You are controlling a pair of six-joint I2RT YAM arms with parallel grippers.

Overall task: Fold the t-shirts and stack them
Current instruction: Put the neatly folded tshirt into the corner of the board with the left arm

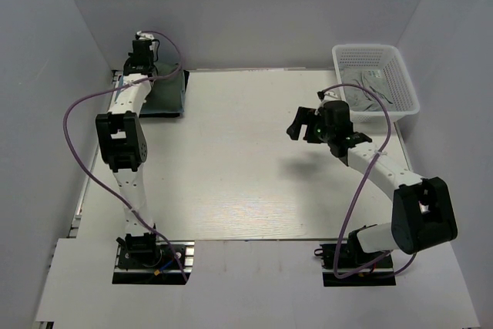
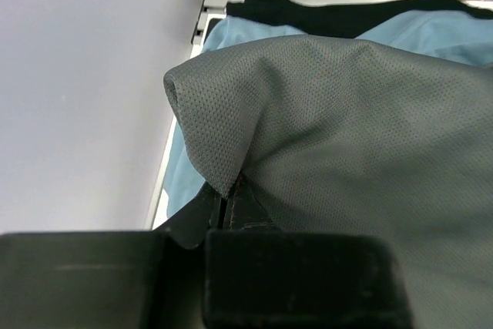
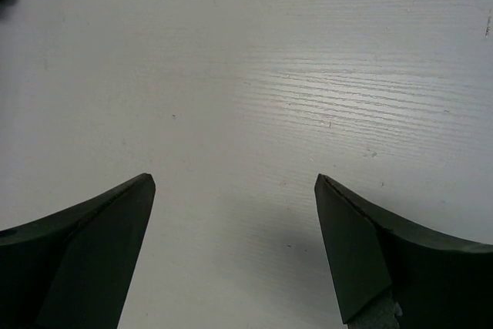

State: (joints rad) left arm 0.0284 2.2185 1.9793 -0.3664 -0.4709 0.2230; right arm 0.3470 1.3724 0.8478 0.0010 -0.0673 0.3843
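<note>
Overall: bright, even, diffuse overhead light; top view slightly soft, walls leaning outward at edges.
Shadows: soft blot on tabletop, left of right arm.
Glare: pale sheen across tabletop grain, right wrist view.
Left wrist view: dimmer; grey t-shirt weave sharp, left gripper black, blurred; far edge blown out.
Right gripper: underexposed, edges soft.
</note>
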